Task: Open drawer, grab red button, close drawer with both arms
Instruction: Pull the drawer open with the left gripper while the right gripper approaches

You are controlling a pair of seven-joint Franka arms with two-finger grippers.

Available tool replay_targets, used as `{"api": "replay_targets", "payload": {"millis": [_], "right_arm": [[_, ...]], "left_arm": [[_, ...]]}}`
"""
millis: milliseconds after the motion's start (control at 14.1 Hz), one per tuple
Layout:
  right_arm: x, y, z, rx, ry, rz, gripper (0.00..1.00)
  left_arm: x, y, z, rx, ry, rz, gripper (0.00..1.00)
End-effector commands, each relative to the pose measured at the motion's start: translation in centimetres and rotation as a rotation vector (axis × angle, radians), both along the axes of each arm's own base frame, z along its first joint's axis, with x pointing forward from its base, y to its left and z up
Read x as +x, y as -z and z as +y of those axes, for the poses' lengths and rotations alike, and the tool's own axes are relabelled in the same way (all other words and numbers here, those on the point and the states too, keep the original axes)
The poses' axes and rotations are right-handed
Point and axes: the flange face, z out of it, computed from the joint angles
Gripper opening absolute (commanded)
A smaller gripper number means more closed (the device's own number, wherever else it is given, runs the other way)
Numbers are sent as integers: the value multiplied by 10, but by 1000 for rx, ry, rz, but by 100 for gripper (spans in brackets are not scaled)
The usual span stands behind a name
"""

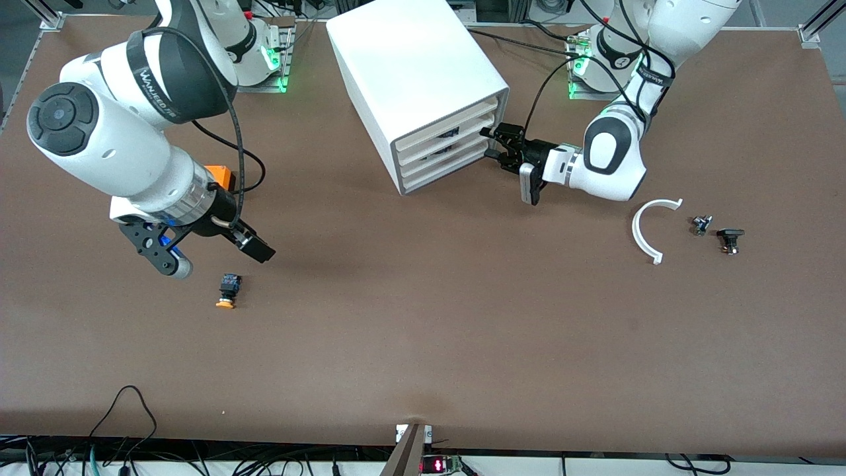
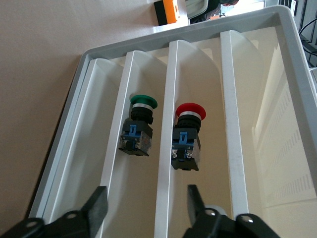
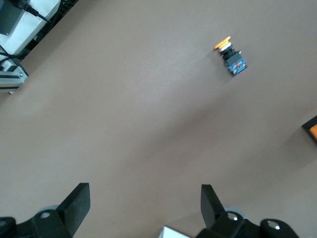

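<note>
The white drawer cabinet (image 1: pixel 413 73) stands at the table's robot-side edge, its four drawers pushed in. My left gripper (image 1: pixel 497 142) is open right at the drawer fronts, touching nothing. The left wrist view looks in over the drawer fronts (image 2: pixel 171 124). There the red-capped button (image 2: pixel 188 131) lies in one drawer, and a green-capped button (image 2: pixel 140 124) lies in the drawer below it. The left gripper (image 2: pixel 146 203) shows open in front of them. My right gripper (image 1: pixel 215 256) is open and empty, up over the table at the right arm's end.
An orange-yellow-capped button (image 1: pixel 228 291) lies on the table near the right gripper, also in the right wrist view (image 3: pixel 230 55). An orange box (image 1: pixel 221 177) sits under the right arm. A white curved piece (image 1: pixel 644 228) and two small dark parts (image 1: pixel 730 239) lie toward the left arm's end.
</note>
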Motion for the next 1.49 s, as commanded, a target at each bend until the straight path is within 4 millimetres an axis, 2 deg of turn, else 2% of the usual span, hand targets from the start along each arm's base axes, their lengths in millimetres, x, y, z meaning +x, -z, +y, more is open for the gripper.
{"api": "replay_targets", "payload": {"millis": [0, 495, 637, 708, 849, 920, 991, 1203, 1415], "right_arm": [[6, -4, 22, 37, 81, 6, 99], [-1, -8, 73, 77, 249, 14, 99], [-3, -6, 88, 94, 296, 4, 99], [-5, -5, 95, 101, 315, 2, 99], [-10, -4, 109, 113, 349, -1, 99], [-12, -5, 116, 124, 369, -5, 99], [-14, -4, 120, 126, 383, -3, 99], [-15, -5, 130, 151, 433, -14, 99], [-20, 0, 145, 158, 441, -11, 99]], "left_arm": [[-13, 8, -14, -49, 19, -11, 49], [-27, 10, -26, -71, 16, 17, 47], [-33, 12, -27, -68, 23, 28, 43], [-34, 12, -29, -69, 26, 28, 37], [-35, 13, -31, -84, 41, 6, 7], [-34, 12, -31, -86, 41, 1, 0], [-32, 13, -30, -87, 37, 2, 0], [-14, 18, -21, -82, 14, -7, 0], [26, 23, -7, -84, -13, -39, 0]]}}
